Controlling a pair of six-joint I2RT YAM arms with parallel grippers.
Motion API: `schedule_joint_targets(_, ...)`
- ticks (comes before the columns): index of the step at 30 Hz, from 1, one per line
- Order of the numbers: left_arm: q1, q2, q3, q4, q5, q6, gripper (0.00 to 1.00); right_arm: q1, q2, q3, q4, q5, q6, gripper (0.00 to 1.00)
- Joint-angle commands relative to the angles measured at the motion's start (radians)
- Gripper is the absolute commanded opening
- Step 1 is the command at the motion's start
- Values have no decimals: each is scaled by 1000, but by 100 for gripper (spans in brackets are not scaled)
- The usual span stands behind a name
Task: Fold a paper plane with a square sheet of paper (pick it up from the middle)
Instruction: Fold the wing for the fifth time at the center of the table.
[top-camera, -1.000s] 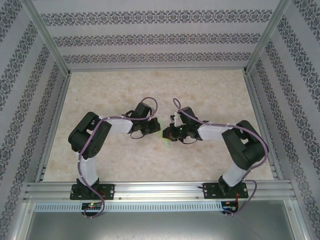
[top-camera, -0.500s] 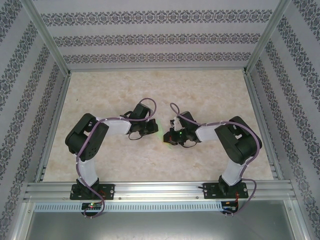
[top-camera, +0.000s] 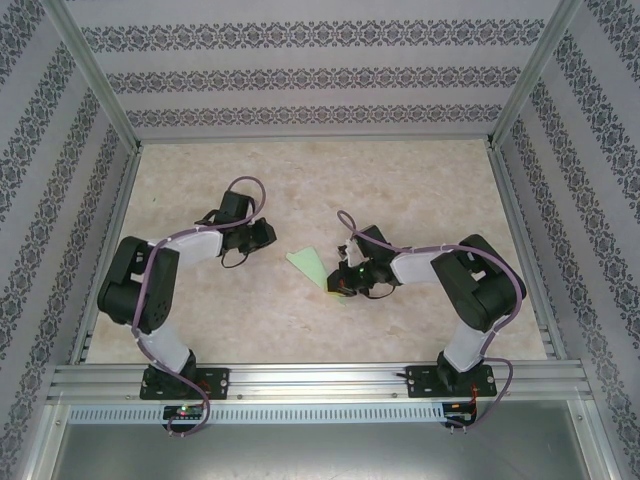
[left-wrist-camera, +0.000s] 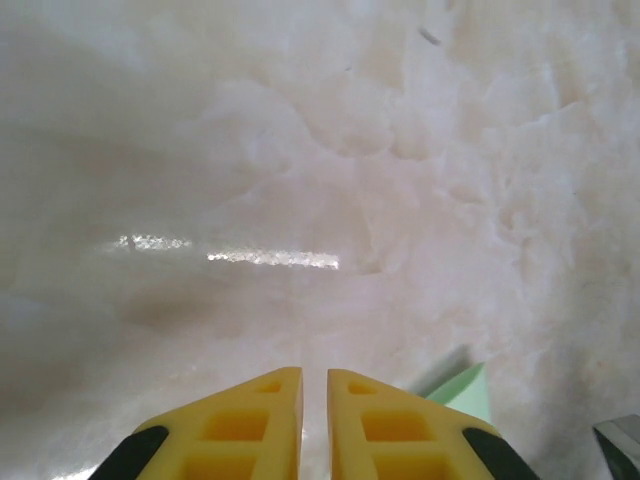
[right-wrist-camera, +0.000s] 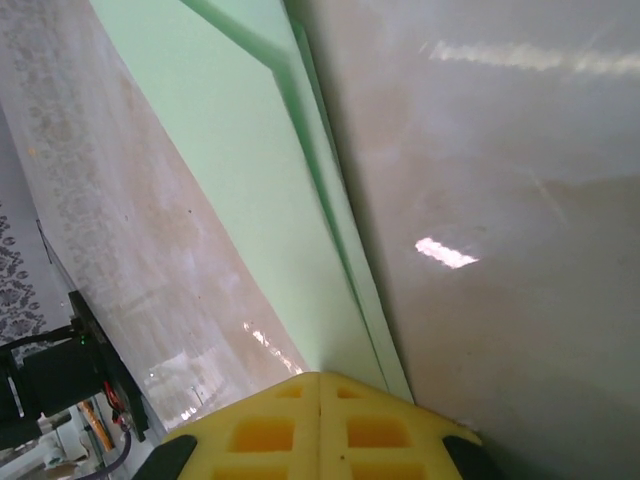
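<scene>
You have one paper (top-camera: 312, 266) in play, folded into a slim green wedge with its point aimed right and near. It lies on the tabletop (top-camera: 420, 190) near the middle, just left of your right arm's wrist. Your right pincer (right-wrist-camera: 320, 390) is shut and pressing down on the paper's near-right end: in the right wrist view the yellow fingers meet with no gap, and the layered green edge runs straight into them. Your left pincer (left-wrist-camera: 315, 380) stands well to the left of the paper, its fingers a narrow slit apart with nothing between them. A green corner shows at the lower right of the left wrist view. Judging by the pointed shape and stacked layers, the folding is well along and you are in a hold-and-regrasp step, with one side pinning and the other free. The next move likely calls for bringing the left pincer in to the wide end, wider apart, either to press a crease or to take a wing. Keep the right pincer steady so the layers do not slide. In all there are two arms, two pincers and one paper.
</scene>
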Motion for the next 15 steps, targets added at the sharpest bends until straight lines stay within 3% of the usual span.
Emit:
schedule_joint_targets(1, 4, -94, -34, -30, 27, 19, 18, 35, 13, 11, -86, 29, -1, 0)
schedule_joint_targets(10, -42, -308, -195, 9, 48, -128, 37, 90, -108, 15, 82, 93, 202, 8)
schedule_joint_targets(15, -117, -359, -218, -43, -3, -180, 47, 85, -301, 91, -131, 287, 87, 16)
